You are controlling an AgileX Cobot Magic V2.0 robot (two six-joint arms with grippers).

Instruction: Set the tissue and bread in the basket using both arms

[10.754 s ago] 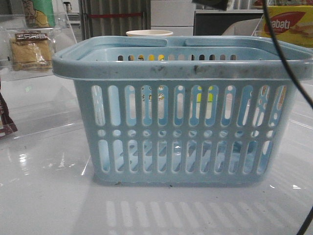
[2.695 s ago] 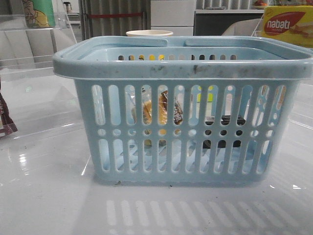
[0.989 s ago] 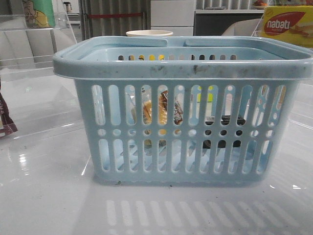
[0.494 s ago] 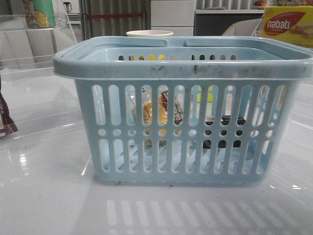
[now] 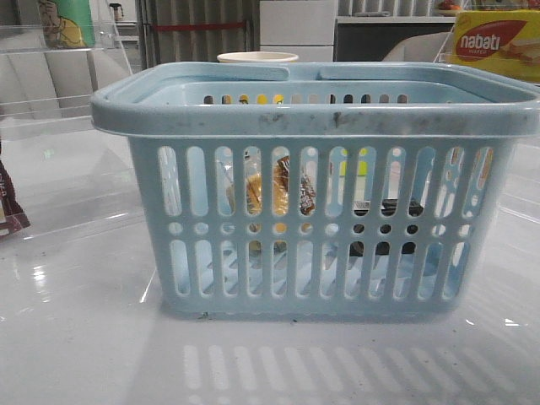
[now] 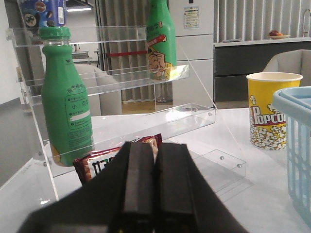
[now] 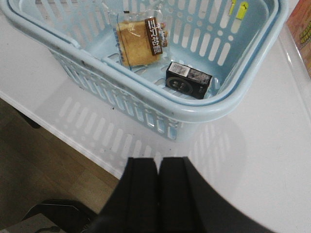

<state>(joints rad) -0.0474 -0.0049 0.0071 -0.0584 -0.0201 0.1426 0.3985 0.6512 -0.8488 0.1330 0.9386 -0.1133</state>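
Basket (image 7: 209, 109) holding bread (image 7: 141, 41) at its 10 o'clock side and tissue (image 7: 188, 80) right of centre, long axes roughly parallel; right gripper (image 7: 158, 170) above and outside the rim, nearer than left gripper (image 6: 154, 160); both closed and empty-handed, nothing apparently left to pick.

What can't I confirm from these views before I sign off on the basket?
- Front view: bread and tissue show only in slivers through the basket's slotted wall; neither arm appears.
- Right wrist view: the bread leans on the far wall; its label print is too small to read.
- Left wrist view: left gripper covers part of the maroon snack packet; the frame edge crops the basket.
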